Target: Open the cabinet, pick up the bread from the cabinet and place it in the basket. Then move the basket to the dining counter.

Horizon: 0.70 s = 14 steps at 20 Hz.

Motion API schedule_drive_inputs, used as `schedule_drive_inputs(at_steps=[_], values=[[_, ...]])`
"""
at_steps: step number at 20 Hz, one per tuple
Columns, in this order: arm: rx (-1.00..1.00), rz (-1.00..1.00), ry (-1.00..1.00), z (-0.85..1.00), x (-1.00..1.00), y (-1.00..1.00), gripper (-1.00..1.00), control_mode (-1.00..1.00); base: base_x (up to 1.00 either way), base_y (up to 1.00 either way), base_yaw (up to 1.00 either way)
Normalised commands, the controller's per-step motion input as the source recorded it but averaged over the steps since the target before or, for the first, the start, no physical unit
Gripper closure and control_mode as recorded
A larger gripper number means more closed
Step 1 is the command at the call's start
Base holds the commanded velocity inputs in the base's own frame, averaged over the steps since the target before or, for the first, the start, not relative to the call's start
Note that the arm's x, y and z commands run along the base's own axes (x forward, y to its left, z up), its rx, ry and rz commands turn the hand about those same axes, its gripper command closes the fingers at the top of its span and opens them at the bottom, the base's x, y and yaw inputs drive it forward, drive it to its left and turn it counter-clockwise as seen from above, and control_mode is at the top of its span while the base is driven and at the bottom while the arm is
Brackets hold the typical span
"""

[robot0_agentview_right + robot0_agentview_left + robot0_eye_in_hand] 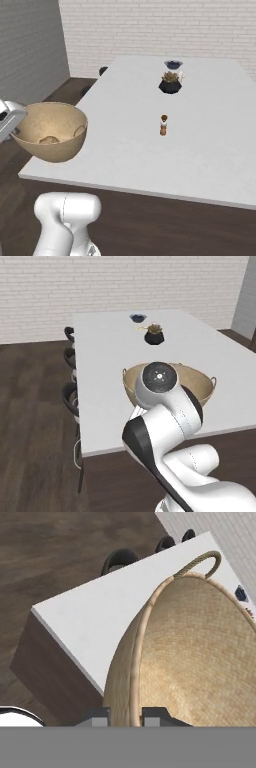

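Observation:
The tan woven basket [200, 383] [50, 127] [200, 657] is at the near end of the white dining counter [105, 366] [210, 145] [100, 617]. I cannot tell whether it rests on the top or hangs just above it. My gripper [126, 717] is shut on the basket's rim, one fingertip inside the wall and one outside. In the right base view the hand sits at the basket's left edge. A small golden-brown lump, the bread [49, 140], lies in the bottom of the basket. The cabinet is out of view.
Farther along the counter stand a black pot with a plant [154, 336] [170, 84], a small dark bowl [138, 317] [173, 64] and a small brown shaker [163, 125]. Dark round stools [70, 396] [120, 559] line the counter's left side. A white brick wall is behind.

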Motion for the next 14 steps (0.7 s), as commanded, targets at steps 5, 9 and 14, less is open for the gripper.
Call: schedule_drive_inputs(at_steps=[5,9,14], values=[[0.03,-0.04,0.05,-0.06,0.28,0.05,1.0,-1.0,0.13,0.04,-0.07],[0.03,-0.05,0.14,-0.27,0.99,0.21,1.0,-1.0,0.0,0.0,0.0],[0.0,-0.03,0.14,-0.37,1.0,0.1,1.0,-1.0,0.0,0.0,0.0]])
